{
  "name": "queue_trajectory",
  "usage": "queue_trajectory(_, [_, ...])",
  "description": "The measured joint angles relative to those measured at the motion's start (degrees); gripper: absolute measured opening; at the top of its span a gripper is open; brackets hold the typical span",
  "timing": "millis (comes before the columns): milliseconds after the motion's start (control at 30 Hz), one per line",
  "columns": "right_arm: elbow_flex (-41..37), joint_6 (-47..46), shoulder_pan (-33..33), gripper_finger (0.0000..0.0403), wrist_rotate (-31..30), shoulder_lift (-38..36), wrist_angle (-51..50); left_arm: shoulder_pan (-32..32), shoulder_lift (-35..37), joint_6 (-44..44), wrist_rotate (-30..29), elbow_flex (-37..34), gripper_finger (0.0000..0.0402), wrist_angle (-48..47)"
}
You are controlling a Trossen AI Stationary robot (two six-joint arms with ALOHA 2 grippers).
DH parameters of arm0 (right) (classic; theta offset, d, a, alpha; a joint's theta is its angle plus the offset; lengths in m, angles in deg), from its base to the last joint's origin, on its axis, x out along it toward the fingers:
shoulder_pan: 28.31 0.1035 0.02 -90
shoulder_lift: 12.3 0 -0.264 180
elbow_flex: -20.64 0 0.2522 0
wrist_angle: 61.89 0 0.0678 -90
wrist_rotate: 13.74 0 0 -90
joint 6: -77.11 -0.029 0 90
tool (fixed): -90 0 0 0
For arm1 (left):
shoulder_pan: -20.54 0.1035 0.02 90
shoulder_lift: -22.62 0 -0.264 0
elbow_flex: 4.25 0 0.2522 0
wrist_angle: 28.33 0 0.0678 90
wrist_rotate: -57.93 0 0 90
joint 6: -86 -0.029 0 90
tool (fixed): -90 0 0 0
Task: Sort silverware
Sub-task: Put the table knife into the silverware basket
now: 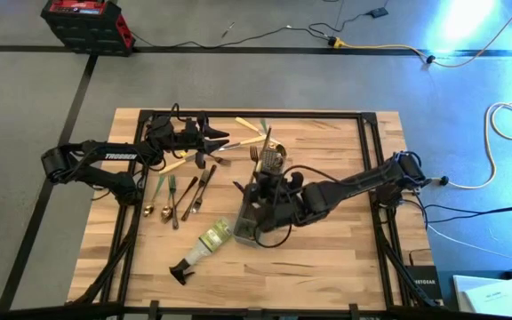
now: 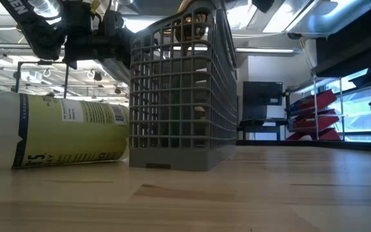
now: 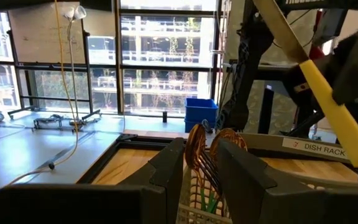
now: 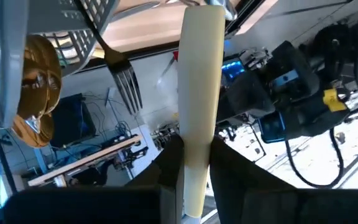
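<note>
Silverware (image 1: 189, 191) lies scattered on the left half of the wooden table (image 1: 345, 258), forks and spoons side by side, with more pieces farther back, while several gold spoons already stand in the grey mesh caddy (image 1: 258, 213) near the table's middle. The right gripper (image 4: 191, 158), poised over the caddy, pinches a cream-handled utensil (image 4: 199, 93) between its fingers; its blade points upward. The left gripper (image 3: 201, 168) hovers just left of the caddy beside the other arm, its fingers standing a little apart with nothing visibly between them, copper-coloured spoon bowls (image 3: 204, 149) showing beyond.

The step in hand appears to be dropping the cream-handled piece into a compartment. Done well, that likely means holding the handle upright, centring it over an open cell away from the spoons already inside, and lowering before release so it does not catch the mesh rim. A spray bottle (image 1: 204, 244) lies on its side just beside the caddy's near left; a knock could set it rolling.
</note>
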Motion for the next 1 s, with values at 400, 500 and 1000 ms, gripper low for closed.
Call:
queue_trajectory(400, [-2.8, 4.0, 5.2, 0.004, -0.5, 2.6, 5.9, 0.0, 0.0, 1.1, 0.0, 0.0, 0.0084, -3.4])
queue_trajectory(500, [-2.8, 4.0, 5.9, 0.004, -0.5, 3.6, 6.1, 0.0, 0.0, 1.1, 0.0, 0.0, 0.0084, -5.2])
queue_trajectory(1000, [-2.9, 5.5, 6.2, 0.0041, -0.8, 5.2, 4.9, 0.0, 0.0, 3.0, 1.1, 0.0, 0.0084, -10.3])
